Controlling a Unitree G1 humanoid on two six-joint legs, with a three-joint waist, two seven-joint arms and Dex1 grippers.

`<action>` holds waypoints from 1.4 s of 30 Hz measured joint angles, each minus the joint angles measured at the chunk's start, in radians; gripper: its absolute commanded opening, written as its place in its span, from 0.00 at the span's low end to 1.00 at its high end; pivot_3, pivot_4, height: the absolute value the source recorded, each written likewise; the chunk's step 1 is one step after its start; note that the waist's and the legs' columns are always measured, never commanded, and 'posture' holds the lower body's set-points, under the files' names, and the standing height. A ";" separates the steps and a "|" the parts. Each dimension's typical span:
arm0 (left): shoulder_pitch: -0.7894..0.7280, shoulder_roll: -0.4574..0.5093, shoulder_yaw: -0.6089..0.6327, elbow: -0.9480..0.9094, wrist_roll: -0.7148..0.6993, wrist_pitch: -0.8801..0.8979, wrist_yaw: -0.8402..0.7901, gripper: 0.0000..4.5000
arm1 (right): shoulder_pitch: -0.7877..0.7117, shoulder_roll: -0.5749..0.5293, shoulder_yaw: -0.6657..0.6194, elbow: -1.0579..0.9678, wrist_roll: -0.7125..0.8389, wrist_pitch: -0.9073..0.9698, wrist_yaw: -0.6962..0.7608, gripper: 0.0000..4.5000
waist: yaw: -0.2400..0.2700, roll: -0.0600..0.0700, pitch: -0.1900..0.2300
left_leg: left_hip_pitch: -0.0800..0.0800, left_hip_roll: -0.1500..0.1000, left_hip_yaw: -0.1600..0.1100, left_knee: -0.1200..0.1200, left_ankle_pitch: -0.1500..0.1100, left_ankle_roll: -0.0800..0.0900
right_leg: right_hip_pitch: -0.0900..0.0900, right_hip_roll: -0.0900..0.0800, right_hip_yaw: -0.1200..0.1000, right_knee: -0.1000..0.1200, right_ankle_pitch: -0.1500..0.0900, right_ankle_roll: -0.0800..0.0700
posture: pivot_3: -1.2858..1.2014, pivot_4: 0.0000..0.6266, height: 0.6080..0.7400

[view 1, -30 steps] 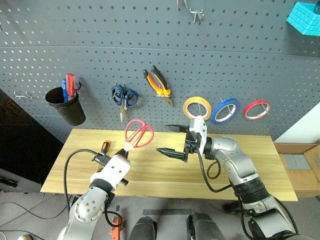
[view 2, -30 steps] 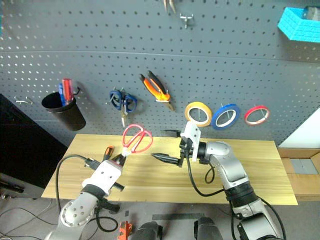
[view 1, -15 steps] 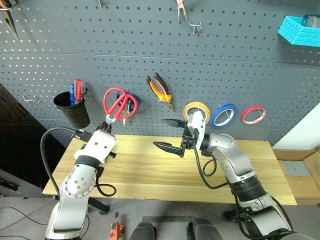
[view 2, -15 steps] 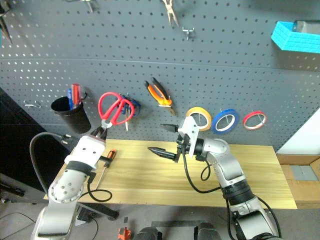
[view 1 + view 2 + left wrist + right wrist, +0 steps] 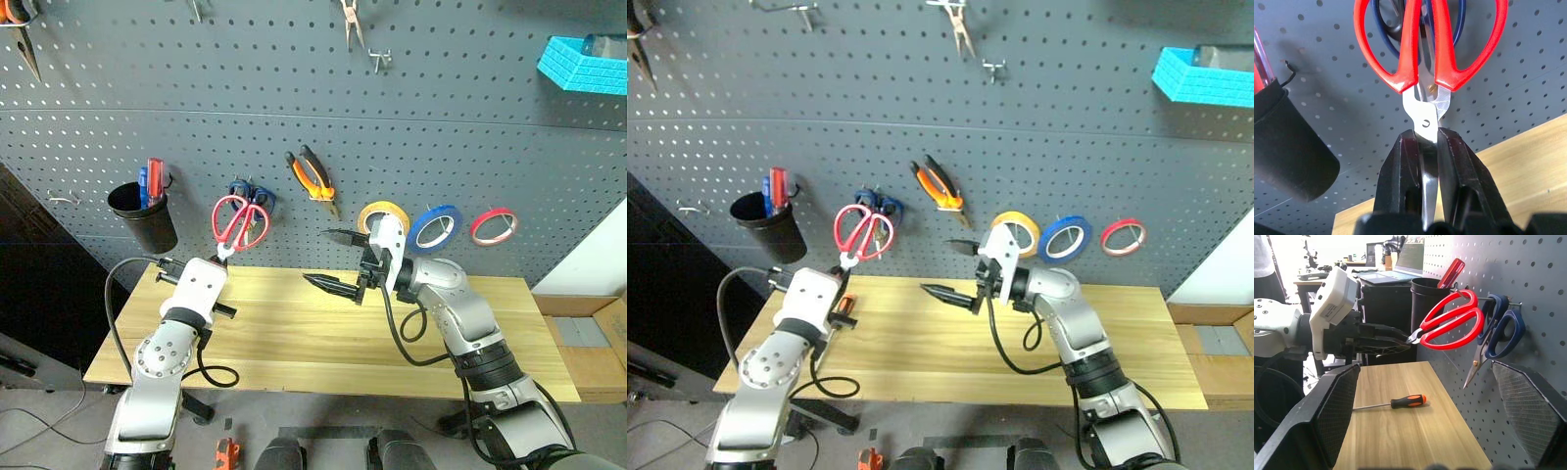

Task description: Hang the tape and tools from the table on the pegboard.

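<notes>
My left gripper (image 5: 1425, 147) is clamped on the red scissors' (image 5: 240, 221) blades, loops raised just before the pegboard (image 5: 441, 108) beside the blue scissors (image 5: 884, 204). My right gripper (image 5: 338, 259) hangs spread wide, empty. The loops could miss the hook (crowded peg) and drop. I can read no writing.

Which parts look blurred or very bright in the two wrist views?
Left wrist view: the left gripper's fingers near the lens look soft, and the red scissors sharper. Right wrist view: the room behind the left gripper is washed out by bright light.
</notes>
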 measured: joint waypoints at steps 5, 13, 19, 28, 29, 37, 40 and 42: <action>-0.063 -0.004 -0.004 0.048 -0.022 0.025 -0.003 0.42 | 0.000 -0.002 0.000 0.000 0.000 0.000 0.000 1.00 | 0.000 0.000 0.000 | 0.000 0.000 0.000 0.000 0.000 0.000 | 0.000 0.001 0.000 0.000 0.000 0.000 | 0.54 0.11 1.00; -0.125 -0.004 -0.020 0.132 -0.024 0.021 -0.014 1.00 | 0.006 -0.011 0.000 -0.002 -0.001 0.002 0.002 1.00 | -0.006 0.000 0.000 | 0.000 0.000 0.000 0.000 0.000 0.000 | 0.000 0.001 0.000 0.000 0.000 0.000 | 0.53 0.16 1.00; -0.029 -0.094 0.018 0.194 -0.076 0.091 0.026 1.00 | 0.032 -0.018 0.071 -0.003 -0.083 -0.002 -0.023 1.00 | -0.028 0.003 0.004 | 0.001 0.001 0.000 0.000 0.000 0.001 | 0.000 0.001 0.002 0.000 0.000 0.000 | 0.53 0.24 1.00; -0.035 -0.049 0.138 0.354 -0.190 0.153 -0.003 1.00 | -0.010 0.081 0.183 0.007 -0.177 0.061 -0.108 1.00 | -0.039 0.005 0.064 | 0.006 0.003 -0.005 0.001 0.001 0.001 | 0.006 0.004 -0.004 0.002 0.002 -0.005 | 0.53 0.37 1.00; -0.051 -0.034 0.138 0.368 -0.198 0.152 -0.018 1.00 | -0.021 0.090 0.188 0.007 -0.179 0.073 -0.111 1.00 | -0.039 0.006 0.068 | 0.006 0.003 -0.005 0.001 0.001 0.001 | 0.006 0.003 -0.004 0.001 0.002 -0.005 | 0.53 0.37 1.00; -0.221 0.087 0.139 0.628 -0.227 0.094 -0.109 1.00 | -0.072 0.122 0.197 0.031 -0.196 0.114 -0.125 1.00 | -0.050 0.003 0.112 | 0.004 0.004 -0.005 -0.001 0.001 0.002 | 0.003 0.001 -0.004 -0.001 0.001 -0.005 | 0.53 0.45 1.00; -0.245 0.092 0.139 0.691 -0.232 0.086 -0.129 1.00 | -0.072 0.120 0.197 0.031 -0.196 0.129 -0.125 1.00 | -0.052 0.002 0.122 | -0.005 0.005 -0.005 -0.001 0.001 0.002 | -0.006 -0.003 -0.004 -0.001 0.001 -0.005 | 0.52 0.48 1.00; -0.265 0.098 0.137 0.735 -0.237 0.073 -0.141 1.00 | -0.072 0.120 0.196 0.029 -0.196 0.144 -0.125 1.00 | -0.052 0.001 0.134 | -0.005 0.006 -0.005 -0.002 0.001 0.002 | -0.006 -0.005 -0.005 -0.001 0.001 -0.005 | 0.52 0.50 1.00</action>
